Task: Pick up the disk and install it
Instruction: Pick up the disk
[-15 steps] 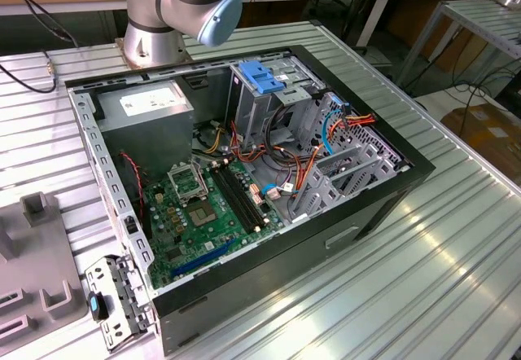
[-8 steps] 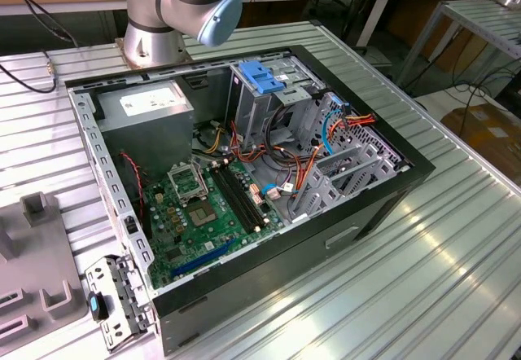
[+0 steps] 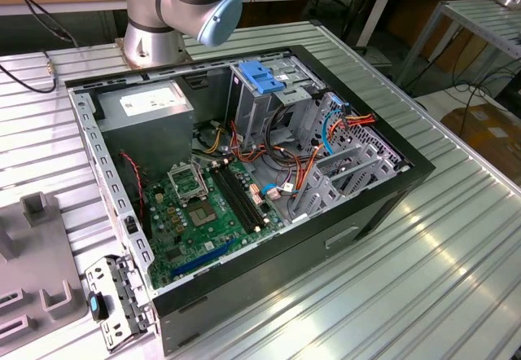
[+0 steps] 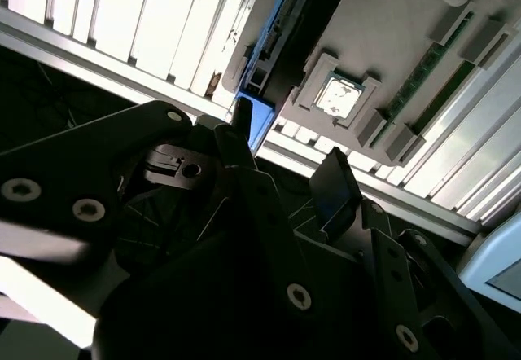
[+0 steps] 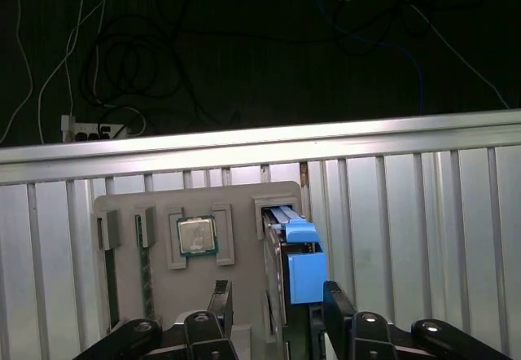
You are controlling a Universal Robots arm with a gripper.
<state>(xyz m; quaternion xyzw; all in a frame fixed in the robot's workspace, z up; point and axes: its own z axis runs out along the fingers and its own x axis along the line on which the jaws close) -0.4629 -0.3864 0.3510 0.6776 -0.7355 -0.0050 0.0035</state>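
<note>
The disk [image 5: 303,262] stands on edge in a slot of a grey fixture tray [image 5: 244,201]; its bright blue carrier rail and end tab face the camera. In the first wrist view my gripper [image 5: 278,309] is open just above it, with one black finger [image 5: 220,299] on one side of the disk and the other finger on the opposite side. Neither finger touches it. In the second wrist view the blue end of the disk [image 4: 259,120] shows between the spread fingers of the gripper [image 4: 286,150].
The tray also holds a processor chip [image 5: 197,235] and green memory sticks [image 5: 143,270]. In the exterior view the open computer case [image 3: 244,173] lies on the ribbed metal table [image 3: 456,238], its drive cage topped by a light-blue latch [image 3: 264,75]. The tray [image 3: 32,254] sits at the exterior view's left.
</note>
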